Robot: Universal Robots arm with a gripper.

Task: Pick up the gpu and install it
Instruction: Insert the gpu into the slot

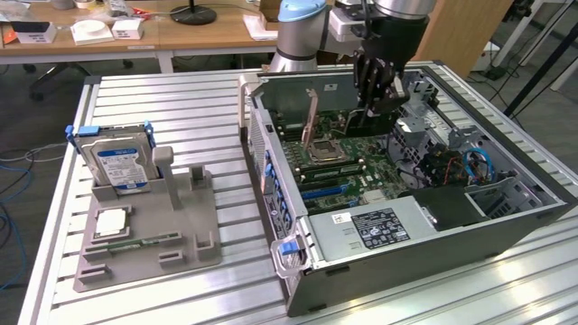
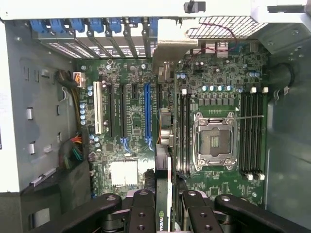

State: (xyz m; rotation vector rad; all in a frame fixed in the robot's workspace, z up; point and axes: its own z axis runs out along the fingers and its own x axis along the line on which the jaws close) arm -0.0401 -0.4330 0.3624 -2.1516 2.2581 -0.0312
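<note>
Black fingers of the pincer (image 1: pixel 378 84) hung inside the open case (image 1: pixel 528 183) in the exterior view, part-closed on the gpu (image 1: pixel 313 120), which stood on edge below them, its long axis running level with the board (image 1: pixel 357 152).

On the wrist view the gpu (image 2: pixel 164 145) ran edge-on straight out from the pincer (image 2: pixel 164 213), just beside the blue slot (image 2: pixel 147 114) and parallel to it.

It was a robotics lab in an office room; a ribbed aluminium workbench (image 1: pixel 181 101) carried an opened black computer tower (image 1: pixel 407 203); behind the fingers (image 1: pixel 375 81) stood cluttered wooden desks (image 1: pixel 135 37).
</note>
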